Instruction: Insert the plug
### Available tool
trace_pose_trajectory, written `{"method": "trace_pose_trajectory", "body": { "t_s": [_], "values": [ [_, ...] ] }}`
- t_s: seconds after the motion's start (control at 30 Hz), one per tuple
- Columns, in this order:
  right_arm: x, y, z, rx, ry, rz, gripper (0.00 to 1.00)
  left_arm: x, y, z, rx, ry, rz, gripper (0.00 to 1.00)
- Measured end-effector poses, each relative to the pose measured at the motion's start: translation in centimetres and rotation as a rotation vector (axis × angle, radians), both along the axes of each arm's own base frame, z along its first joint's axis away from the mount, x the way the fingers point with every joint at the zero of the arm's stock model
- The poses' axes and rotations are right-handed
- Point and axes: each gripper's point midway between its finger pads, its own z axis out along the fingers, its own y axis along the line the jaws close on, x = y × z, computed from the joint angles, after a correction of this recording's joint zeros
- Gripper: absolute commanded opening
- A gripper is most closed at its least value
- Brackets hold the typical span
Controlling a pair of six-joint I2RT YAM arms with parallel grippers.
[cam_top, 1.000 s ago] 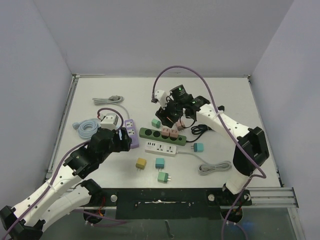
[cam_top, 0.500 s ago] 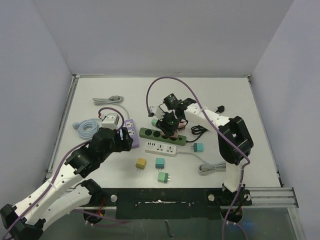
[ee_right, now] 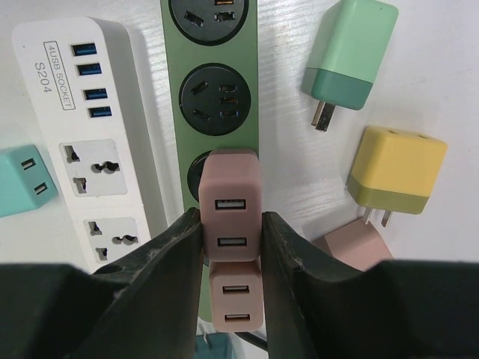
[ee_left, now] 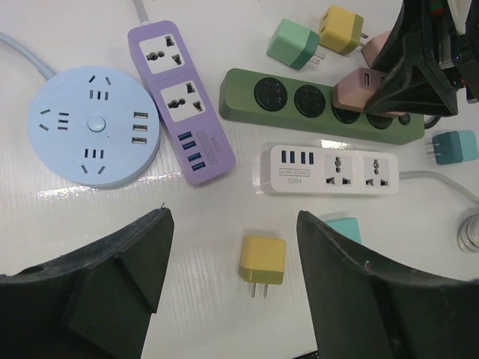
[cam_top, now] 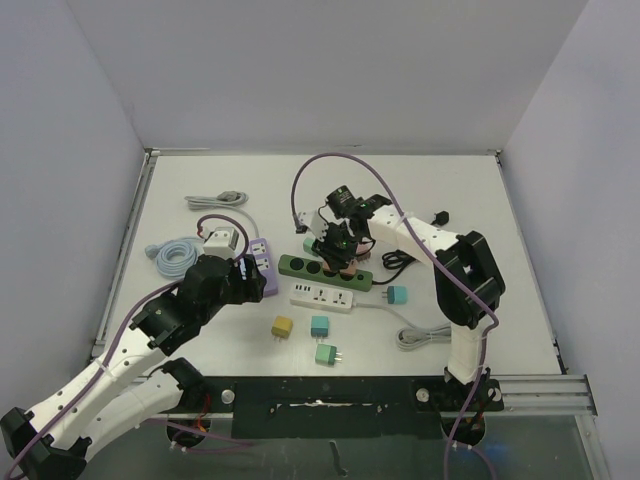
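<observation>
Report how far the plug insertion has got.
Done: one pink plug sits in the green strip. In hand: right jaws clamp a second pink plug over the third socket; full seating is unclear. Remaining: press home, release.

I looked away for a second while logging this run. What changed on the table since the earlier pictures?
The right arm folded in and brought the right gripper down onto the green power strip, where its fingers now clamp the pink plug sitting in a socket. The left gripper, open, and the loose plugs stayed put.
</observation>
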Motion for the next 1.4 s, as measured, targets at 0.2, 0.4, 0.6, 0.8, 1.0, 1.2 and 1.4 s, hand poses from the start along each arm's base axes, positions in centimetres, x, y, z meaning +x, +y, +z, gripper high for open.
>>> {"method": "trace_pose_trajectory", "body": {
  "t_s": [0.2,0.4,0.6,0.8,1.0,1.2,1.4],
  "values": [
    [0.0,0.0,-0.3,-0.002,-0.007,0.015,0.00,0.0,-0.1,-0.1,-0.016,0.009,0.014,0.66],
    [0.1,-0.1,-1.1,-0.009,0.014,0.006,0.00,0.3,-0.3,-0.5,-0.036,0.036,0.050,0.66],
    [-0.1,-0.1,-1.6,-0.023,0.004,-0.009,0.00,0.8,-0.2,-1.0,-0.042,0.052,0.091,0.66],
    [-0.5,-0.1,-1.8,-0.065,-0.099,-0.002,0.00,1.0,0.0,-1.1,-0.051,0.056,0.120,0.66],
    [-0.2,0.0,-1.6,-0.058,-0.123,-0.010,0.15,1.3,0.2,-1.0,-0.056,0.050,0.134,0.66],
    [0.3,-0.1,-0.3,0.020,-0.115,-0.096,0.64,1.3,0.4,-0.9,-0.055,0.050,0.139,0.69],
    [1.4,-0.4,6.6,0.189,-0.190,-0.285,0.67,1.1,0.6,-1.0,-0.041,0.058,0.135,0.70]
  ]
}}
